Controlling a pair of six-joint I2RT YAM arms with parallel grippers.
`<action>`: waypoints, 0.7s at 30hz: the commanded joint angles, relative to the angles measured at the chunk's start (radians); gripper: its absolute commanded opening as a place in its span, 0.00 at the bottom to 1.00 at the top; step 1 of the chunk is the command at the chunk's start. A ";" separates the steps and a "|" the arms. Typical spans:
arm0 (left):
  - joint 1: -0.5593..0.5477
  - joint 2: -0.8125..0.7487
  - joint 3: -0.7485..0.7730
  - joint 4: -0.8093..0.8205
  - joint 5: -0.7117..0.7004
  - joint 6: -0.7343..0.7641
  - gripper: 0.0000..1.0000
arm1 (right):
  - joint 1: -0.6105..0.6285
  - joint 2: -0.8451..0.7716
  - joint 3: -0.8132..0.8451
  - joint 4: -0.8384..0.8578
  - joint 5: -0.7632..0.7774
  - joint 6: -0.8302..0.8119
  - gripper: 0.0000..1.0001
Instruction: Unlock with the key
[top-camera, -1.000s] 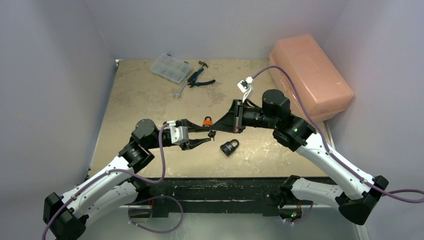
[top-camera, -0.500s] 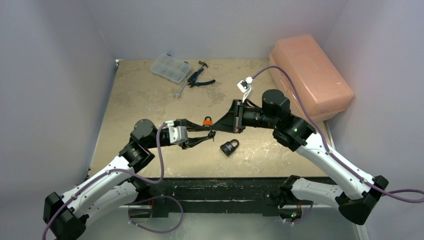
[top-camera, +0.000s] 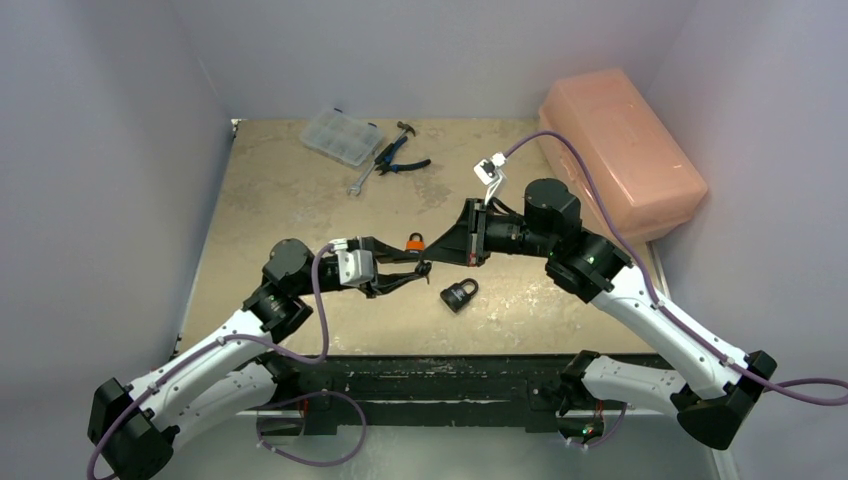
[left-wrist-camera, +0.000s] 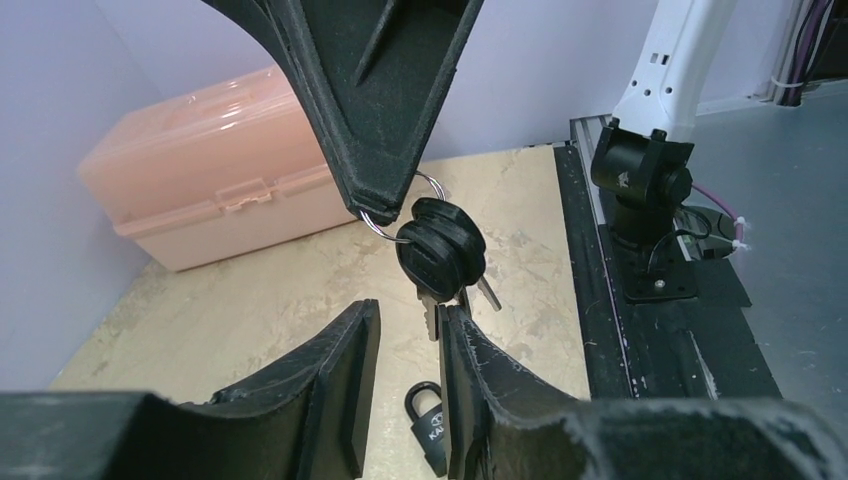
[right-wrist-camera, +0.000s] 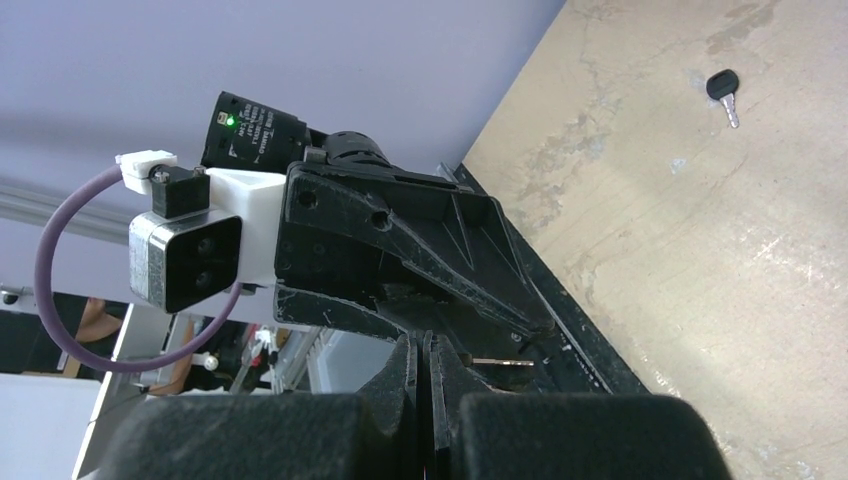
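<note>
- From above, you are seeing the right gripper (top-camera: 433, 262) pinching a bunch of keys (top-camera: 424, 270) over the table (top-camera: 280, 200), between an orange padlock (top-camera: 414, 242) and a black padlock (top-camera: 458, 294).
- From the left wrist, the left gripper (left-wrist-camera: 408, 315) is standing narrowly parted, key blades hanging at its fingertips.
- From the right wrist, the right fingers are pressing together; a loose key (right-wrist-camera: 722, 88) is lying on the table.

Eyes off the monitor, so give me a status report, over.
Right gripper shut on key bunch, keys dangling. Left gripper open, jaws flanking one key blade. Black padlock lying below, untouched. Nothing blocking.
</note>
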 joint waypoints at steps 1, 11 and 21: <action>-0.003 -0.002 -0.021 0.107 0.033 -0.041 0.30 | -0.005 0.002 -0.005 0.054 -0.034 0.000 0.00; -0.003 -0.021 -0.026 0.069 -0.021 0.010 0.00 | -0.005 -0.007 -0.001 0.038 -0.026 -0.010 0.00; -0.005 -0.028 0.113 -0.291 -0.170 0.359 0.00 | -0.005 -0.036 0.096 -0.202 0.203 -0.220 0.72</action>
